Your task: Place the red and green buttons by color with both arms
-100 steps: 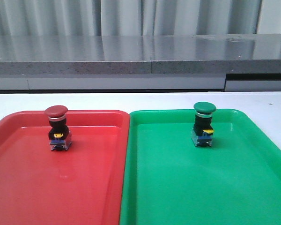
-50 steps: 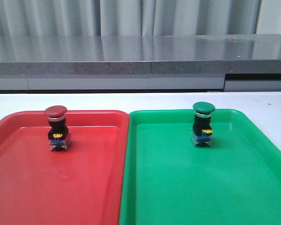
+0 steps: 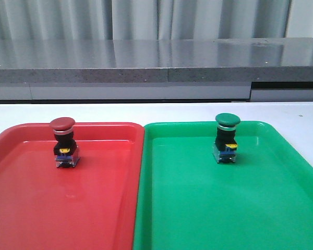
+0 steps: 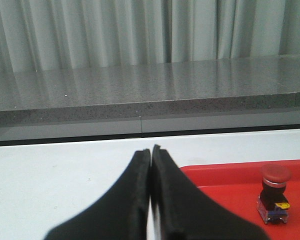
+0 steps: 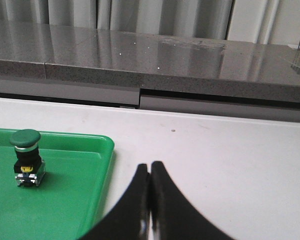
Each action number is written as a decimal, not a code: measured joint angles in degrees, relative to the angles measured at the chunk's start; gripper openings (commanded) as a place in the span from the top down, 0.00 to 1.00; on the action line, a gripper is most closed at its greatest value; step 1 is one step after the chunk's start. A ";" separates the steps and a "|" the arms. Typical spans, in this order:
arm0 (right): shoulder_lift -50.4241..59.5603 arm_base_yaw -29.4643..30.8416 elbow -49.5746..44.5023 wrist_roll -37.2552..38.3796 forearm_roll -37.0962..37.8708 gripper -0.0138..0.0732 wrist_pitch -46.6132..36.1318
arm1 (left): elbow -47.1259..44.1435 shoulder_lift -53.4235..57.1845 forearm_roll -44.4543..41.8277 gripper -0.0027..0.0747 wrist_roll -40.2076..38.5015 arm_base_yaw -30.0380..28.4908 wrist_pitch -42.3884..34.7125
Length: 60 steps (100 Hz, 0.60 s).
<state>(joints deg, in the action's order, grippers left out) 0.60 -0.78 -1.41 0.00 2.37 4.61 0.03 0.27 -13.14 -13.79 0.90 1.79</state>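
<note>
The red button [image 3: 63, 141] stands upright in the red tray [image 3: 52, 208], near its far left; it also shows in the left wrist view [image 4: 274, 198]. The green button [image 3: 226, 138] stands upright in the green tray [image 3: 229, 208], toward its far side; it also shows in the right wrist view [image 5: 26, 157]. My left gripper [image 4: 151, 149] is shut and empty over the white table, left of the red tray [image 4: 225, 177]. My right gripper [image 5: 150, 165] is shut and empty over the table, right of the green tray [image 5: 75, 200]. Neither arm shows in the front view.
The two trays lie side by side on a white table [image 3: 156, 112]. A grey stone ledge [image 3: 156, 65] runs along the far edge, with pale curtains behind it.
</note>
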 measured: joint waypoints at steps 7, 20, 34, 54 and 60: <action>0.00 0.00 -0.13 0.00 0.00 0.92 -0.54 | 0.00 0.00 0.00 0.99 0.00 0.00 0.00; 0.00 0.00 -0.13 0.00 0.00 0.92 -0.74 | 0.00 0.00 0.00 0.99 0.00 0.00 0.00; 0.00 0.00 -0.25 0.00 0.00 0.92 -0.74 | 0.00 0.00 0.00 0.99 0.00 0.00 0.00; 0.00 0.00 -0.25 0.00 0.00 0.92 -0.74 | 0.00 0.00 0.00 0.99 0.00 0.00 0.00; 0.00 0.00 -0.25 0.00 0.00 0.92 -0.74 | 0.00 0.00 0.00 0.99 0.00 0.00 0.00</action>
<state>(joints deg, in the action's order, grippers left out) 0.60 -0.78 -1.66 0.00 2.37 3.87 0.03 0.27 -13.14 -13.79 0.90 1.79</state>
